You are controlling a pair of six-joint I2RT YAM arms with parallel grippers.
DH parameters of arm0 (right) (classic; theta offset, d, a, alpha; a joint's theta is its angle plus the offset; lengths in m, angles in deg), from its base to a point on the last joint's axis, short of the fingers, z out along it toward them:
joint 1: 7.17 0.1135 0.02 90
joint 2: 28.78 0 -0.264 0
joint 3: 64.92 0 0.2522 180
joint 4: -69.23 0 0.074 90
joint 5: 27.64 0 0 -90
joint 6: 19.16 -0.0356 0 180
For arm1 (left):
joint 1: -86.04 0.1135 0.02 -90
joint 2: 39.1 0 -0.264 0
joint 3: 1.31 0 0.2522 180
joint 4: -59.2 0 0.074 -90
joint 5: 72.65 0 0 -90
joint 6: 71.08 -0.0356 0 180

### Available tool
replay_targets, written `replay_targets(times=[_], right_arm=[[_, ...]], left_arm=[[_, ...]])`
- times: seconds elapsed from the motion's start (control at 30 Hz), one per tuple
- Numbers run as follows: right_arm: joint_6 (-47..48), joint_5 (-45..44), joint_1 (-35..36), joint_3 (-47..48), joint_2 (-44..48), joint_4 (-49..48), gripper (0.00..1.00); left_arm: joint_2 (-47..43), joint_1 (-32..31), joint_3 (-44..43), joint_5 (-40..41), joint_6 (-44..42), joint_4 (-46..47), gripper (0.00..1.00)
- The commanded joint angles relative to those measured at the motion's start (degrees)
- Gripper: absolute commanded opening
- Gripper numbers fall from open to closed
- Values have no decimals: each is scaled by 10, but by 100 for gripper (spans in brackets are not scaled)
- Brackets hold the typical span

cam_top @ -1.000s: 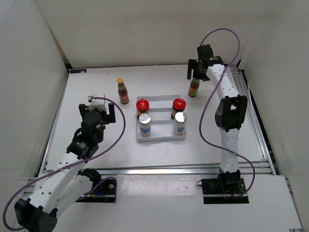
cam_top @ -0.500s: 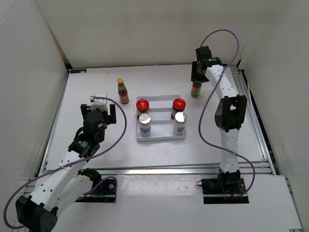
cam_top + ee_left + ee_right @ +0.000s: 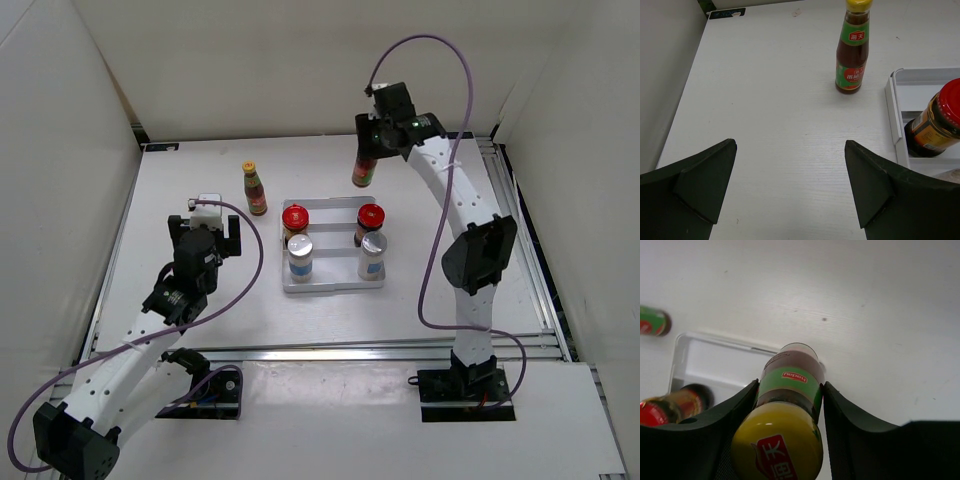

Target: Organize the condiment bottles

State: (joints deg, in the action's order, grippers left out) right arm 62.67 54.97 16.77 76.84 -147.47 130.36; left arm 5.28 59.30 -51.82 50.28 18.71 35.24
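1. Right gripper (image 3: 367, 148): clamped on a yellow-capped sauce bottle (image 3: 362, 172), upper centre, off the table (image 3: 200, 170).
2. Tray (image 3: 332, 202), centre: two red-lidded jars (image 3: 295, 218), two shakers (image 3: 300, 256).
3. Second sauce bottle (image 3: 254, 188): standing left of the tray.
4. Left gripper (image 3: 790, 145): jaws wide, empty.

We see a white table (image 3: 190, 170) from above. Resting directly on it are a white ridged tray (image 3: 332, 212) near the middle and one slim yellow-capped sauce bottle (image 3: 255, 190) (upright, red-and-green label), standing near the tray's far left corner without touching it.
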Motion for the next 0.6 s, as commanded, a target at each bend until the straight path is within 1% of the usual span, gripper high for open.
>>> replay_targets(times=[0.0, 0.3, 0.57], right_arm=[[30, 45, 18, -22, 33, -48, 0], [35, 50, 25, -105, 28, -83, 0], [40, 50, 25, -141, 4, -104, 0]], left_arm=[[-3, -2, 4, 9, 1, 7, 100], [-3, -2, 4, 9, 1, 7, 100], [-3, -2, 4, 9, 1, 7, 100]])
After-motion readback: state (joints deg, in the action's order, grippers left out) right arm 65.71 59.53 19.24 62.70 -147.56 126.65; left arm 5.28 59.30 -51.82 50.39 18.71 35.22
